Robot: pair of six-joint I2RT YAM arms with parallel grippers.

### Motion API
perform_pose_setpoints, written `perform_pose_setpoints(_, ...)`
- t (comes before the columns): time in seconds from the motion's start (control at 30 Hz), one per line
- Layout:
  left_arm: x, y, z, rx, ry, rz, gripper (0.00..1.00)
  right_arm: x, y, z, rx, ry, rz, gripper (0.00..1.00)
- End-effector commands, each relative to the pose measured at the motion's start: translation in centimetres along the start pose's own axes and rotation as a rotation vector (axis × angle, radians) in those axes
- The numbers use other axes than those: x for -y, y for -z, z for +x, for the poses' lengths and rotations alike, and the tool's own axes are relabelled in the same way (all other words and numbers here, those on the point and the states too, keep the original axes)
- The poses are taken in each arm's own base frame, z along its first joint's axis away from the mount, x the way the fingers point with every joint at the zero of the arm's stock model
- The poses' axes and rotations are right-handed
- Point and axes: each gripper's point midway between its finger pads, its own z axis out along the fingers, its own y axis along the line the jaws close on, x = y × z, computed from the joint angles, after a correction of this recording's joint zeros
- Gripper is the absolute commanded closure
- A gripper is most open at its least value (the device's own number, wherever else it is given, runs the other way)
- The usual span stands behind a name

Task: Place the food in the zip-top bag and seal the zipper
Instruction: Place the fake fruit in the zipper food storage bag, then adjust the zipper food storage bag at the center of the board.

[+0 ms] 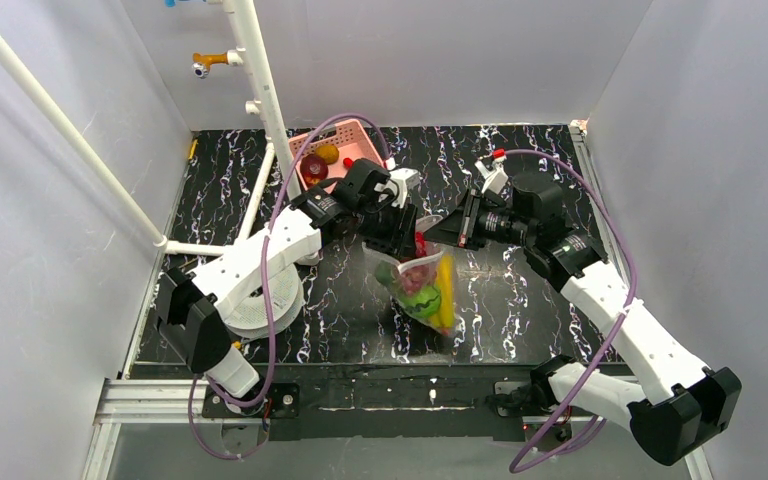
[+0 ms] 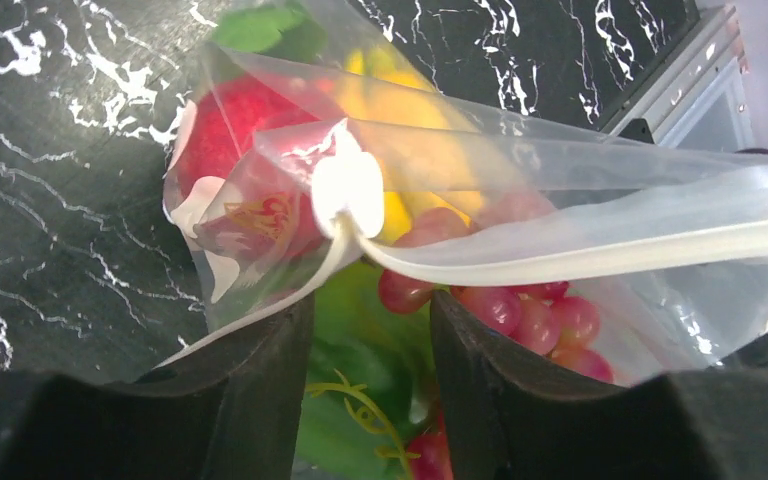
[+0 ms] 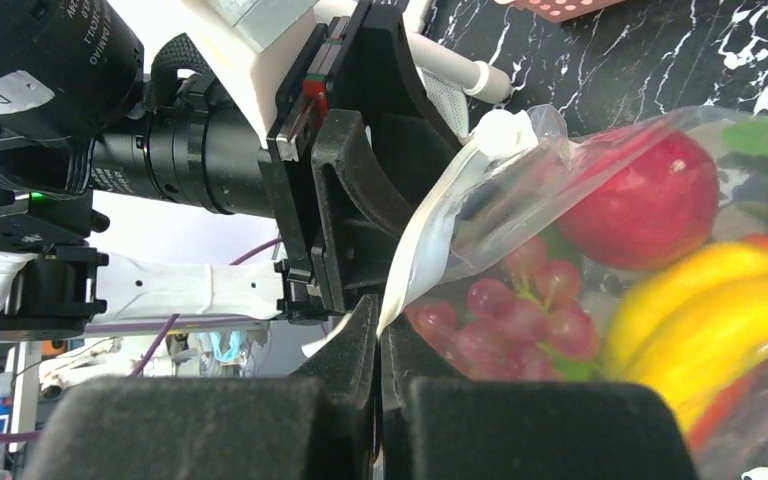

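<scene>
The bag (image 1: pixel 422 285) of food (image 3: pixel 650 200) hangs over the bench (image 1: pixel 520 300), on the near side of the basket (image 1: pixel 360 140) — right tool (image 3: pixel 380 318) pinched tight on its zipper (image 2: pixel 580 235), left tool (image 2: pixel 370 310) part-open — jaws apart beside the bag's mouth.

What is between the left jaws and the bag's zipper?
Nothing I can see. The left gripper has its jaws apart right at the zip-top bag, and the zipper with its white slider lies just past them.

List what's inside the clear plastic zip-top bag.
Visible through the clear plastic zip-top bag: red round fruit, purple-red grape bunch, yellow banana, green piece. Anything beneath them is covered.
</scene>
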Motion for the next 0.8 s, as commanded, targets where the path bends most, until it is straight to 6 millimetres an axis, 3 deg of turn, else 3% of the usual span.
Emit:
perform_pose_setpoints(0.0,0.8,3.3,-1.0,0.068,-0.039,-0.029,0.49,-2.9,0.3,-1.9,0.050,0.049,-0.109,0.99)
perform_pose_setpoints(0.17,1.8,6.6,-1.8,0.129,-0.084,-0.030,0.28,-2.2,0.0,-1.7,0.037,0.047,-0.095,0.99)
perform_pose_setpoints(0.43,0.2,10.4,-1.1,0.177,-0.102,-0.160,0.24,-1.5,0.2,-1.1,0.025,0.058,-0.076,0.99)
perform_pose_setpoints(0.57,-2.3,9.6,0.4,0.158,-0.043,-0.264,0.23,-1.5,0.4,-1.0,0.026,0.063,-0.077,0.99)
perform_pose_setpoints(0.77,-4.7,6.3,3.6,0.042,0.064,-0.328,0.25,-1.7,0.6,-1.0,0.027,0.075,-0.080,0.99)
